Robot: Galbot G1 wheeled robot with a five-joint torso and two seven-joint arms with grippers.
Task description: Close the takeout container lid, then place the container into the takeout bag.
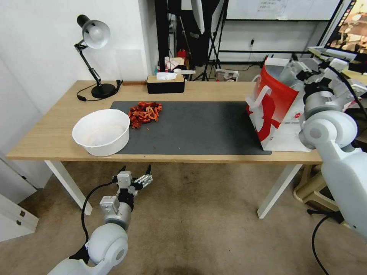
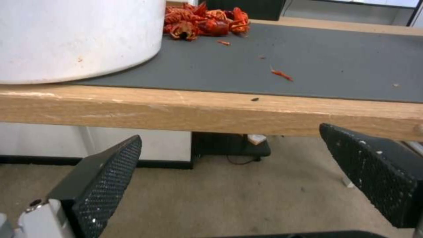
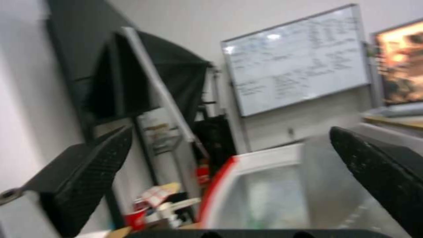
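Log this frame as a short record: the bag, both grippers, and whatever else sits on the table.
bag: red-and-white paper takeout bag, upright at the table's right end, top open
right gripper: open, raised at the bag's mouth
left gripper: open, held low in front of the table edge
bowl: round white bowl on the dark grey mat
food: red crayfish pile beside the bowl
other: black desk lamp, black tissue box

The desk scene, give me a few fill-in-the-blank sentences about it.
The white bowl sits on the dark ____.
The red-and-white bag stands at the desk's ____ end.
The left pincer hangs open ____ the desk's front edge.
The lamp stands at the desk's far ____ corner.

Missing: mat; right; below; left
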